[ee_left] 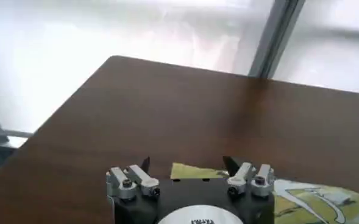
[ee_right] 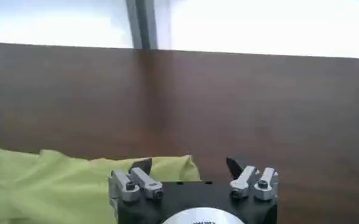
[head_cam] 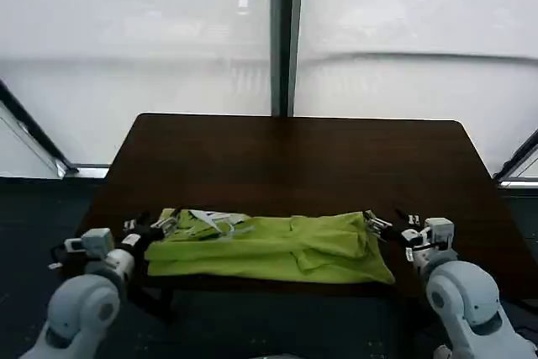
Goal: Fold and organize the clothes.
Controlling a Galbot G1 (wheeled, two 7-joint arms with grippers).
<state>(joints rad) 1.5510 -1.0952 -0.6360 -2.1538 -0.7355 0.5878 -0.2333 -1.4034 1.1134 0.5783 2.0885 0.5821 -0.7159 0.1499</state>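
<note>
Lime-green T-shirt [head_cam: 277, 247] on dark brown table [head_cam: 294, 157], bunched into a wide, flattened band along the near edge, creased and partly doubled over itself. White print [head_cam: 210, 220] showing at the shirt's left end, on the upturned fabric near the far-left corner.

Left gripper [head_cam: 165, 226] low at the shirt's left end, fingers spread apart, tips just beside or touching the fabric edge; contact cannot be told. From the left wrist view, same gripper [ee_left: 188, 164] open above the table, a strip of green cloth [ee_left: 194, 171] lying between the spread fingertips, white-printed fabric off to one side.

Right gripper [head_cam: 376, 224] low at the shirt's right end, fingers likewise apart, at the far-right corner of the garment. From the right wrist view, gripper [ee_right: 191, 165] open, the shirt's rumpled corner [ee_right: 167, 165] sitting between and just under the tips, bare tabletop beyond.

Window wall with a dark vertical post [head_cam: 284, 35] behind the table.
</note>
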